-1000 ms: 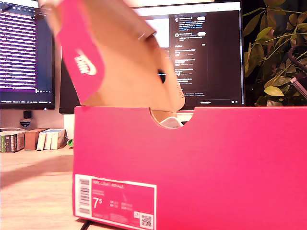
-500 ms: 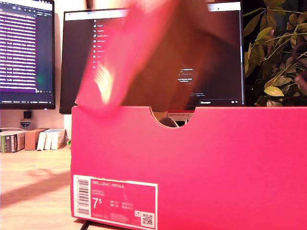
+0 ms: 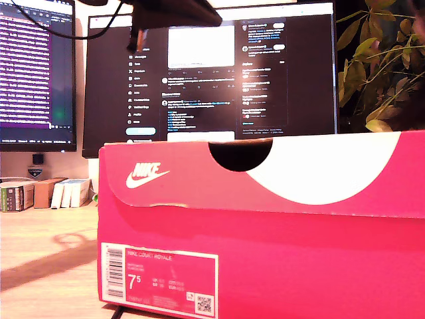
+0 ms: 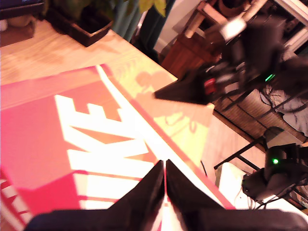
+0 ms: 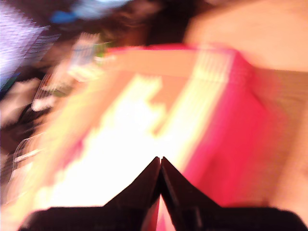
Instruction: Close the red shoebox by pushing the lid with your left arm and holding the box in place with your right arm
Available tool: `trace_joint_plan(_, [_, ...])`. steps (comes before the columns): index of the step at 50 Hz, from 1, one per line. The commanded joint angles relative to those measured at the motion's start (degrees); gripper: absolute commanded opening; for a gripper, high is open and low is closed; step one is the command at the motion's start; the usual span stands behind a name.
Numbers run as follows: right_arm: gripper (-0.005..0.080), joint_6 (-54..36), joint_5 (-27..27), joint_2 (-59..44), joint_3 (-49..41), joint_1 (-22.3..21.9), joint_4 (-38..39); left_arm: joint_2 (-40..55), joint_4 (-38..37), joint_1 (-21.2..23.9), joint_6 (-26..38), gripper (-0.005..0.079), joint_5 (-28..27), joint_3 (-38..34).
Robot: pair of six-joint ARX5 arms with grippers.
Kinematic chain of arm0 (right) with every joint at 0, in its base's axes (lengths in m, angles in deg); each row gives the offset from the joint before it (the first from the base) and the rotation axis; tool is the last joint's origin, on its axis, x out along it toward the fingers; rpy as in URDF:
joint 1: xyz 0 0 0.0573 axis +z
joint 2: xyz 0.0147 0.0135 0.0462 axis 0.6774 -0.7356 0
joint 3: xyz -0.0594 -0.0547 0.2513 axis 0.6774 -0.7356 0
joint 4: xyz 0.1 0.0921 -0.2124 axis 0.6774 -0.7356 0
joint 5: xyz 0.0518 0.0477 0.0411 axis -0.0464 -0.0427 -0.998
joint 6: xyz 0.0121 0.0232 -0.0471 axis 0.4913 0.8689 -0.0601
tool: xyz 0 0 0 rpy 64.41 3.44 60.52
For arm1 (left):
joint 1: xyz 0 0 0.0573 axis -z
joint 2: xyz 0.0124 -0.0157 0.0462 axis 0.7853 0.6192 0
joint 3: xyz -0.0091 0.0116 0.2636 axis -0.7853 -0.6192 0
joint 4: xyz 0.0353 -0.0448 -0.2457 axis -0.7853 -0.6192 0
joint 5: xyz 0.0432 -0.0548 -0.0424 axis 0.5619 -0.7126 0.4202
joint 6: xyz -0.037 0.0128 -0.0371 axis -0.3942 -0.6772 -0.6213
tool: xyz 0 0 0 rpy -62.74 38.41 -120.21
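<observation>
The red shoebox (image 3: 299,266) fills the lower part of the exterior view, and its lid (image 3: 319,173), with a white swoosh, lies flat down over it. My first gripper (image 4: 164,163) is shut with nothing in it, hovering just over the lid's top (image 4: 96,144) near the big white letters. My second gripper (image 5: 160,159) is also shut and hangs over the lid (image 5: 144,120); that view is blurred. A dark arm (image 3: 176,10) crosses the top of the exterior view. The other arm (image 4: 202,86) shows beyond the lid's far edge in the first wrist view.
Two monitors (image 3: 265,80) (image 3: 36,73) stand behind the box. A leafy plant (image 3: 382,66) is at the exterior view's right. Small books (image 3: 40,193) sit on the wooden desk (image 3: 46,252) at its left. Cables hang near the dark arm.
The lid, raised and tilted one second ago, has swung down and now lies shut on the box. A dark arm has come into sight at the top.
</observation>
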Motion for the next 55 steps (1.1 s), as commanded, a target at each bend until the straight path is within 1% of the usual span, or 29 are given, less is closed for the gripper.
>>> trace_joint_plan(1, [-0.0012,-0.2,-0.4,0.4,-0.3,2.4,-1.4,-0.2,0.2,-0.3,0.6,-0.0019,0.0,0.3])
trace_joint_plan(3, [-0.0012,-0.3,0.0,0.3,-0.3,3.7,-2.6,-0.2,0.2,-0.5,0.9,-0.0019,0.0,0.3])
trace_joint_plan(6, [-0.0012,-1.7,2.4,0.3,-0.3,5.7,-4.9,-0.2,0.0,-0.8,1.0,-0.0019,0.0,0.3])
trace_joint_plan(7, [-0.0012,-2.6,2.4,0.3,-0.3,6.3,-5.8,-0.2,-0.2,-0.9,1.0,-0.0019,0.0,0.3])
trace_joint_plan(8, [-0.0012,-3.3,4.8,0.2,-0.4,6.9,-7.0,-0.2,-0.4,-0.9,1.0,-0.0019,0.0,0.3])
trace_joint_plan(9, [-0.0012,-4.0,6.1,0.2,-0.4,7.4,-7.9,-0.2,-0.7,-1.0,1.2,-0.0019,0.0,0.3])
trace_joint_plan(10, [-0.0012,-4.7,6.3,0.2,-0.4,8.1,-8.7,-0.2,-1.0,-1.0,1.4,-0.0019,0.0,0.3])
trace_joint_plan(12, [-0.0012,-6.4,9.5,0.0,-0.4,9.1,-10.3,-0.2,-1.4,-1.1,1.8,-0.0019,0.0,0.3])
trace_joint_plan(17, [-0.0012,-9.2,12.4,-0.4,-0.4,10.2,-13.5,-0.2,-3.8,-1.6,1.8,-0.0019,-0.1,0.3])
trace_joint_plan(21, [-0.0012,-10.9,13.5,-0.4,-0.4,10.2,-14.7,-0.2,-6.0,-1.9,3.0,-0.0019,-0.1,0.3])
trace_joint_plan(22, [-0.0012,-11.2,14.1,-0.4,-0.4,10.2,-14.5,-0.2,-6.5,-2.0,5.6,-0.0019,0.0,0.3])
trace_joint_plan(24, [-0.0012,-12.1,14.1,-0.2,-0.4,10.2,-14.2,-0.2,-7.0,-2.5,6.5,-0.0019,0.2,0.3])
trace_joint_plan(28, [-0.0012,-13.2,14.1,1.3,-0.3,10.0,-12.5,-1.2,-7.1,-3.9,6.8,-0.0019,2.1,0.3])
trace_joint_plan(29, [-0.0012,-13.4,14.1,1.8,-0.3,10.0,-11.9,-1.6,-7.0,-4.3,7.6,-0.0019,4.7,0.3])
trace_joint_plan(30, [-0.0012,-13.6,14.2,2.5,-0.3,10.0,-11.5,-2.0,-6.8,-4.7,8.0,-0.0019,6.0,0.3])
trace_joint_plan(31, [-0.0012,-13.6,14.3,3.3,-0.3,10.0,-11.3,-2.5,-6.6,-5.1,8.1,-0.0019,6.0,0.3])
trace_joint_plan(33, [-0.0012,-13.8,16.3,4.9,-0.3,10.0,-10.7,-3.6,-6.4,-6.0,8.3,-0.0019,10.2,0.3])
trace_joint_plan(38, [-0.0012,-14.5,22.6,9.4,-0.3,10.0,-10.4,-5.7,-6.7,-8.6,8.3,-0.0019,14.8,0.2])
trace_joint_plan(39, [-0.0012,-15.0,22.9,10.3,-0.3,10.0,-10.4,-6.1,-6.7,-9.2,8.3,-0.0019,14.9,0.1])
trace_joint_plan(40, [-0.0012,-15.4,25.1,11.1,-0.3,10.0,-10.4,-6.5,-6.6,-9.9,8.4,-0.0019,15.5,-0.1])
trace_joint_plan(46, [-0.0012,-16.6,30.9,16.4,-0.3,9.8,-10.4,-8.8,-5.2,-13.8,8.5,-0.0019,16.6,-2.3])
trace_joint_plan(51, [-0.0012,-16.8,33.5,20.2,-0.3,9.0,-10.3,-11.3,-3.8,-16.2,8.5,-0.0019,17.0,-5.9])
trace_joint_plan(55, [-0.0012,-16.8,34.3,22.3,-0.4,8.3,-10.3,-13.8,-2.0,-18.1,8.4,-0.0019,17.6,-9.2])
